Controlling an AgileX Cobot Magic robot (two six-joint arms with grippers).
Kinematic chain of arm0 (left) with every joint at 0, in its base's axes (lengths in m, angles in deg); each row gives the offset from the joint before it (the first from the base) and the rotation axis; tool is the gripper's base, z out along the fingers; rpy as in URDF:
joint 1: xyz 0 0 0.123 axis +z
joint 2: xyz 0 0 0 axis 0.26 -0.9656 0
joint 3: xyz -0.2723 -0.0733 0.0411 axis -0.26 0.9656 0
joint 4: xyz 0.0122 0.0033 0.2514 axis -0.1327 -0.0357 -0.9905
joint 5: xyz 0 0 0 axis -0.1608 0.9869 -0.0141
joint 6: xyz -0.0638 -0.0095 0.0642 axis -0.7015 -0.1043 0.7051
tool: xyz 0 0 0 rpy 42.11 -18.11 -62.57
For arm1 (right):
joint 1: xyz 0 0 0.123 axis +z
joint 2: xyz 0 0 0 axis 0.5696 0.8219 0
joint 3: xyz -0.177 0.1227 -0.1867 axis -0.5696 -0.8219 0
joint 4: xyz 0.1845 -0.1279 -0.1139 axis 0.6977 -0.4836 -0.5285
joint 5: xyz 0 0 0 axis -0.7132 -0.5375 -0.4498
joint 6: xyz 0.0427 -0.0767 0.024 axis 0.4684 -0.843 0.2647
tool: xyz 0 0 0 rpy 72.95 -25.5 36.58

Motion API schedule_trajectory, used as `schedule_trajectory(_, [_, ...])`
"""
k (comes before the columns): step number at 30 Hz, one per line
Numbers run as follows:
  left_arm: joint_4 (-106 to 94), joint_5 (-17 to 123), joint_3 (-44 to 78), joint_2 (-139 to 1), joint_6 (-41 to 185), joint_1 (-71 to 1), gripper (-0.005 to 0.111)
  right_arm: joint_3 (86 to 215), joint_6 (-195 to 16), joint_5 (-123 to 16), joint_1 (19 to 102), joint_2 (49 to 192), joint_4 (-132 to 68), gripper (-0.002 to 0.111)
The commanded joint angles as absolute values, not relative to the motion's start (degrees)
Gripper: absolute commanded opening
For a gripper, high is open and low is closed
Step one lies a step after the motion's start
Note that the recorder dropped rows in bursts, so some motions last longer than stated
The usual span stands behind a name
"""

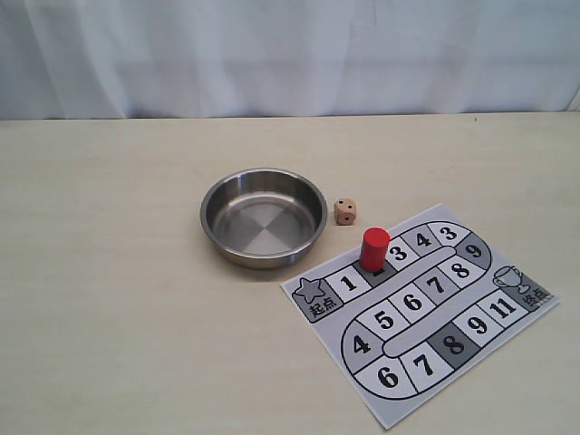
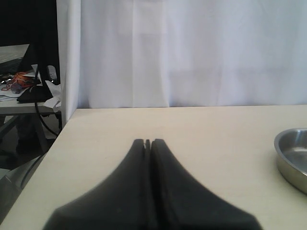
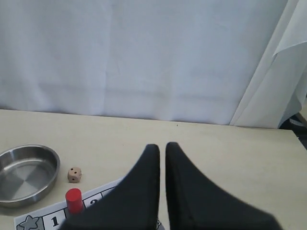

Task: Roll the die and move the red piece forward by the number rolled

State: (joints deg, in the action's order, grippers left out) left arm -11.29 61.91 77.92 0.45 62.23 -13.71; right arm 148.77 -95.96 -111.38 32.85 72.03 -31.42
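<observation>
Black fingers of the right gripper (image 3: 162,145) fill the foreground of its wrist view, drawn all but closed with only a thin slit between them and nothing held. The left gripper (image 2: 147,142) is clenched too, its fingers pressed together and empty. Neither shows in the exterior view.

On the worktop (image 1: 109,299) the die (image 1: 344,212) rests at 3 o'clock from the steel bowl (image 1: 263,258), just beside its rim but apart from it. The red piece (image 1: 373,248) stands upright at 5 o'clock from the die, on the dark square between 1 and 3 of the printed board (image 1: 453,343).

The die looks like bare wood: light, stiff, and too hard to give under the pads. Being so small, it would probably skid or pop out if pinched off-centre, so two opposite flat faces low on its sides seem the place to take it. The cylinder should also be light and rigid. Its round wall gives less contact, so a grip across the middle of its height would likely keep it from tipping.

From the right wrist camera the die (image 3: 74,174) and the piece sit well clear of the fingertips, not between them. That arm appears better placed, since the left wrist camera sees only the bowl's edge.
</observation>
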Motion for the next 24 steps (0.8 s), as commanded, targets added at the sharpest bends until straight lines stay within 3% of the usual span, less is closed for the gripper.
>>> schedule_trajectory(1, [-11.23,61.15,77.62,0.51,62.10,-13.71,0.000,148.83,-96.41,-114.87,32.85,65.94,-31.41,0.004])
schedule_trajectory(15, [-11.23,61.15,77.62,0.51,62.10,-13.71,0.000,148.83,-96.41,-119.70,32.85,49.69,-31.41,0.004])
schedule_trajectory(24, [-11.23,61.25,77.62,0.51,62.10,-13.71,0.000,148.70,-96.41,-119.52,32.85,48.70,-31.41,0.004])
